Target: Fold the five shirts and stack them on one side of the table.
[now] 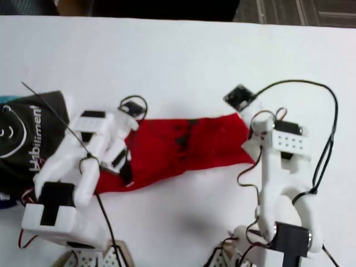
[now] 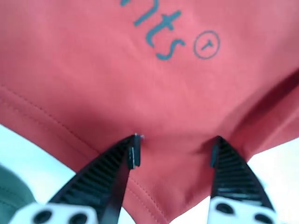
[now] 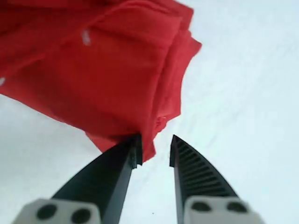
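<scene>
A red shirt (image 1: 178, 147) lies crumpled in a long band across the middle of the white table (image 1: 183, 61). My left gripper (image 1: 123, 167) is at its left end. In the left wrist view it (image 2: 175, 151) stands open, both fingertips (image 2: 133, 154) pressing down on the red shirt (image 2: 117, 79) near its hem and teal print. My right gripper (image 1: 247, 133) is at the shirt's right end. In the right wrist view it (image 3: 154, 150) is open by a narrow gap, with a folded corner of the red shirt (image 3: 112, 79) reaching between the tips.
A black shirt with white print (image 1: 33, 133) lies folded at the table's left edge, partly under my left arm, with teal fabric (image 1: 5, 99) showing beyond it. Cables (image 1: 328, 122) loop beside the right arm. The far half of the table is bare.
</scene>
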`<state>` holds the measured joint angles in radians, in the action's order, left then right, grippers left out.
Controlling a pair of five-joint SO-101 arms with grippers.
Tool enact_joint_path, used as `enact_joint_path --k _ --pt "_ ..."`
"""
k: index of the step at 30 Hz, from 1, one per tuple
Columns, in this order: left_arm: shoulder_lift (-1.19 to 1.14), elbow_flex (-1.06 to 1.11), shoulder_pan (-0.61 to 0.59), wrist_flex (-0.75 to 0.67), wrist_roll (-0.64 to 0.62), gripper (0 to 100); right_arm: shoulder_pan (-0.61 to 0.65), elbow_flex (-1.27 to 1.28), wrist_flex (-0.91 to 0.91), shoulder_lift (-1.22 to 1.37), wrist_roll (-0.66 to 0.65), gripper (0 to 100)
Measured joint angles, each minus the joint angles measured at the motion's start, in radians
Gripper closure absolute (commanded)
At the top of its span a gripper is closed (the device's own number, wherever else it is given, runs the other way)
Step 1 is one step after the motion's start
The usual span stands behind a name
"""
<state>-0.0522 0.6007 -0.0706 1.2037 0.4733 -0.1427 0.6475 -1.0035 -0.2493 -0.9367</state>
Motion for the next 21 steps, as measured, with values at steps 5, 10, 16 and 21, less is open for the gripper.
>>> enact_joint_path --k 5,10,16,21 --pt "0.0 0.0 -0.002 0.035 0.0 74 -0.028 -0.057 -0.115 0.0 0.0 88.7" --pt "0.011 0.025 -0.003 0.032 0.0 74 -0.023 -0.083 -0.215 0.0 0.04 88.6" --pt "0.272 0.287 -0.003 -0.098 0.069 74 0.012 -0.083 -0.222 0.0 0.058 88.5" --pt "0.416 0.407 -0.002 -0.144 0.092 74 0.063 -0.083 -0.172 0.101 0.091 88.6"
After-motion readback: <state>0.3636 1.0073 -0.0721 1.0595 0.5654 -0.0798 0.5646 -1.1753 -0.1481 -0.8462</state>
